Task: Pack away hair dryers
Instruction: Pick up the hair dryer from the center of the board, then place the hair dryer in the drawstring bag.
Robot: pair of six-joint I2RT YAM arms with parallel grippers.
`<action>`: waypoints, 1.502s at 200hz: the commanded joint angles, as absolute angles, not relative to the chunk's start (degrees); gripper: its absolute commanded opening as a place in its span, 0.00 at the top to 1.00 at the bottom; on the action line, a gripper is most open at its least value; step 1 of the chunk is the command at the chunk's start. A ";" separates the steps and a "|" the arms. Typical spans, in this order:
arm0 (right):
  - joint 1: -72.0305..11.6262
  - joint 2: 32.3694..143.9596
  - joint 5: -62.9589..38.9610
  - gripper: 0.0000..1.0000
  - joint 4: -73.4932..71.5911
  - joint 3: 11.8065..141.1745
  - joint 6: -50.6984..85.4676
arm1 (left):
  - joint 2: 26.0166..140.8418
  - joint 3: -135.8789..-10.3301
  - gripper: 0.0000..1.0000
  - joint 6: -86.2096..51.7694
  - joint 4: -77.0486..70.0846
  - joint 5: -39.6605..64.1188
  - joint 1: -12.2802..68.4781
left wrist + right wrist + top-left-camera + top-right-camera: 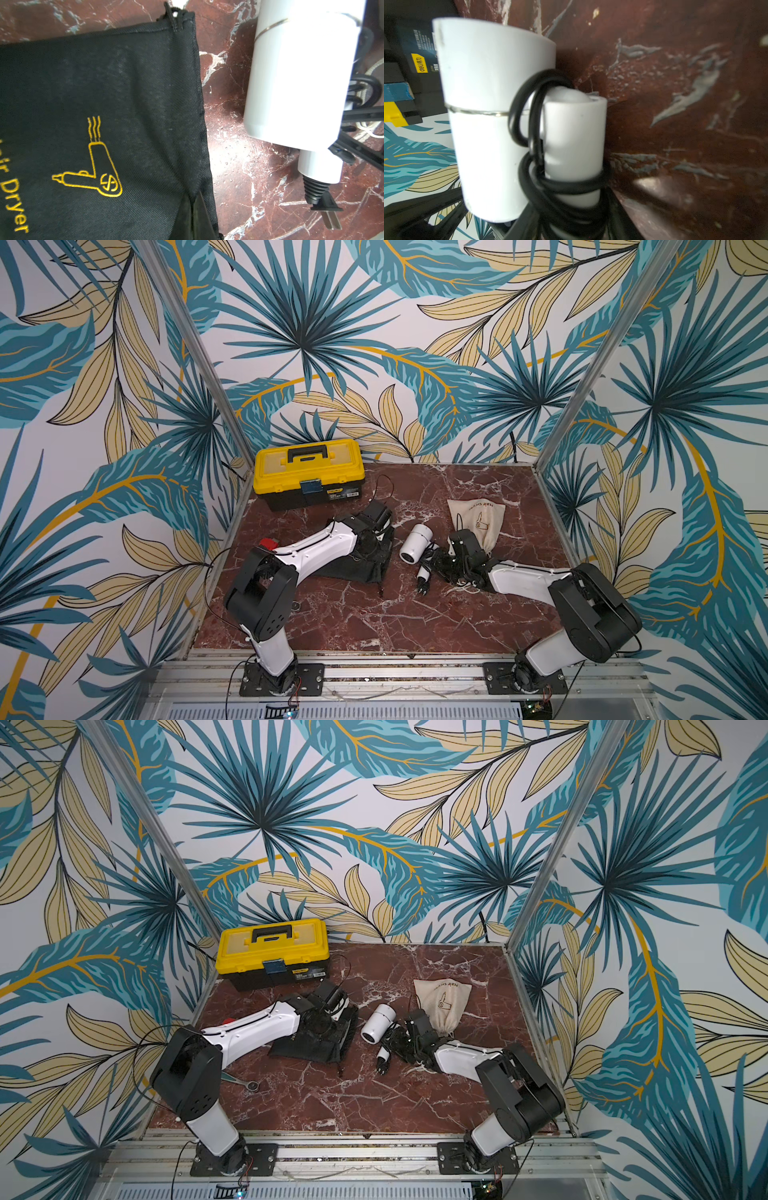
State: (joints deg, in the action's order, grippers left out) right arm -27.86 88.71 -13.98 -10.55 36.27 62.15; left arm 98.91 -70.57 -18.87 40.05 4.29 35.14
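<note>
A white hair dryer (379,1022) lies between a black pouch (309,1048) and a beige pouch (444,999).

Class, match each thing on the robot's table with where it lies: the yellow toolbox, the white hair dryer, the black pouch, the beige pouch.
Things
1. yellow toolbox
2. white hair dryer
3. black pouch
4. beige pouch

Places
a. partly under the left arm
b. beside the right arm, toward the back wall
c. far left corner of the table, lid shut
d. between the two pouches, black cord looped round its handle

Pairs: 1-c, 2-d, 3-a, 4-b
</note>
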 commanded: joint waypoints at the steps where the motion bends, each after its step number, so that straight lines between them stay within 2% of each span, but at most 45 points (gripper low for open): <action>1: -28.08 87.54 -18.25 0.76 -13.21 37.31 61.23 | 97.83 -73.04 0.97 -18.80 39.21 5.79 34.80; 85: -31.99 85.14 -22.75 0.76 8.16 44.92 39.59 | 97.36 -74.97 0.97 -14.58 39.02 5.58 34.63; 158: -33.23 88.06 -26.43 0.76 20.08 50.64 28.36 | 95.46 -74.76 0.97 -8.44 39.02 6.14 34.71; 233: -34.29 91.71 -25.36 0.76 24.57 56.58 24.35 | 93.97 -74.78 0.97 -3.87 37.57 8.91 36.37; 300: -34.32 92.62 -25.73 0.76 24.74 58.51 24.14 | 89.72 -69.95 0.97 -2.21 33.89 10.35 38.89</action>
State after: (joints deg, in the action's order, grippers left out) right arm -33.98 92.01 -24.51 24.62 56.71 25.65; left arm 92.95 -72.25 -3.77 36.97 8.60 38.30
